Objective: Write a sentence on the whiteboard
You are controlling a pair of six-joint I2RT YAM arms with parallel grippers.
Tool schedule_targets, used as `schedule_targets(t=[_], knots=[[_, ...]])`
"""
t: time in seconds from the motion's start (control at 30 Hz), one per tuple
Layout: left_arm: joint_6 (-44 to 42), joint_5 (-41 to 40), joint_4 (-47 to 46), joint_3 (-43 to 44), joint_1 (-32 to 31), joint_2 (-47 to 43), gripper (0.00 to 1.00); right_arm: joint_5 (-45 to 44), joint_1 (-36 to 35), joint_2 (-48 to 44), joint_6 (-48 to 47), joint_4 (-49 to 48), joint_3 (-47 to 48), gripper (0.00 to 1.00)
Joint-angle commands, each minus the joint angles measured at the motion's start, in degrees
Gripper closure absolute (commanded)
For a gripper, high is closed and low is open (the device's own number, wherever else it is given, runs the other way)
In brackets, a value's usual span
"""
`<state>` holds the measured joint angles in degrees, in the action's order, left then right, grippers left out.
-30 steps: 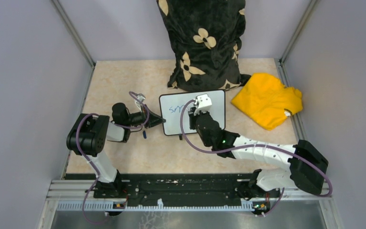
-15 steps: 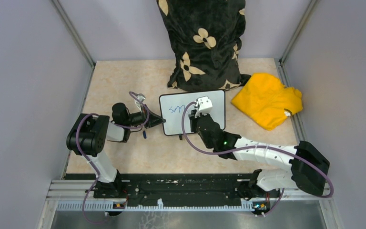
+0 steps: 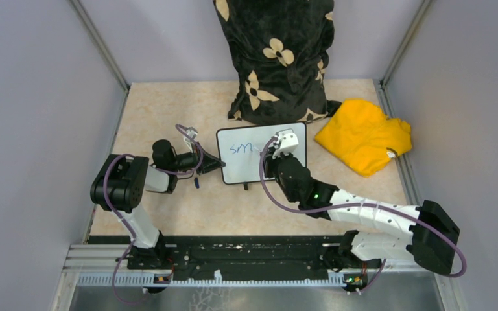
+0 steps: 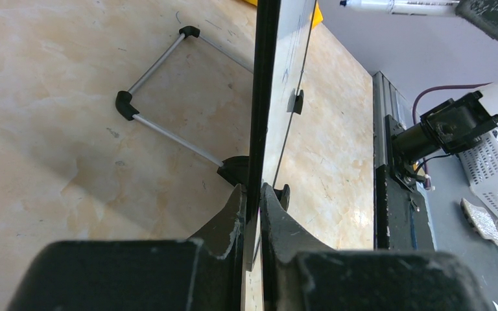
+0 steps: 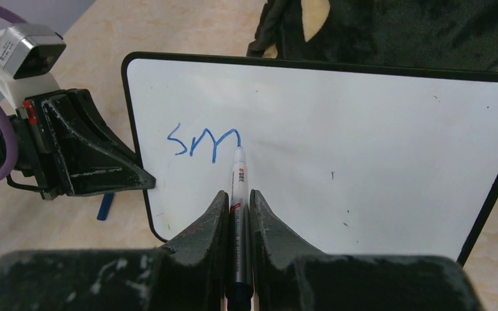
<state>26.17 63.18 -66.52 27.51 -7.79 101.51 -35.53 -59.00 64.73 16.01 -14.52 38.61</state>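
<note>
Right wrist view: the right pincer (image 5: 237, 197) is clamped on a marker (image 5: 239, 170), its tip at the sentence (image 5: 204, 141). Only "sm" is written, at ten o'clock on the whiteboard (image 5: 376, 142), so most is left to write. The left pincer (image 4: 253, 194) grips its nine o'clock edge. The board stands at the centre of the beige table (image 3: 168, 110), with a floral cushion (image 3: 275, 58) at twelve, a yellow cloth (image 3: 363, 136) at two and grey walls (image 3: 39, 97) around.

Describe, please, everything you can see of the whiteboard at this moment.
The whiteboard is a small white rectangle with rounded corners, a thin dark frame and black feet. It stands on the table, leaning back, a wire stand behind it. Its face is bare except for blue letters, "sm", at upper left. The left end effector clamps its left edge; the marker in the right end effector is just off it, near the end of the "m".
</note>
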Motion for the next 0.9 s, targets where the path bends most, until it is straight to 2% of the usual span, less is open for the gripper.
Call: schedule_targets(t=[0.0, 0.87], knots=[[-0.7, 0.5, 0.6, 1.0, -0.4, 1.0, 1.0, -0.4, 0.5, -1.2, -1.4, -3.3, 1.0, 1.0], [-1.4, 0.4, 1.5, 1.0, -0.6, 0.8, 1.0, -2.6, 1.3, 3.7, -1.4, -6.8, 1.5, 1.0]])
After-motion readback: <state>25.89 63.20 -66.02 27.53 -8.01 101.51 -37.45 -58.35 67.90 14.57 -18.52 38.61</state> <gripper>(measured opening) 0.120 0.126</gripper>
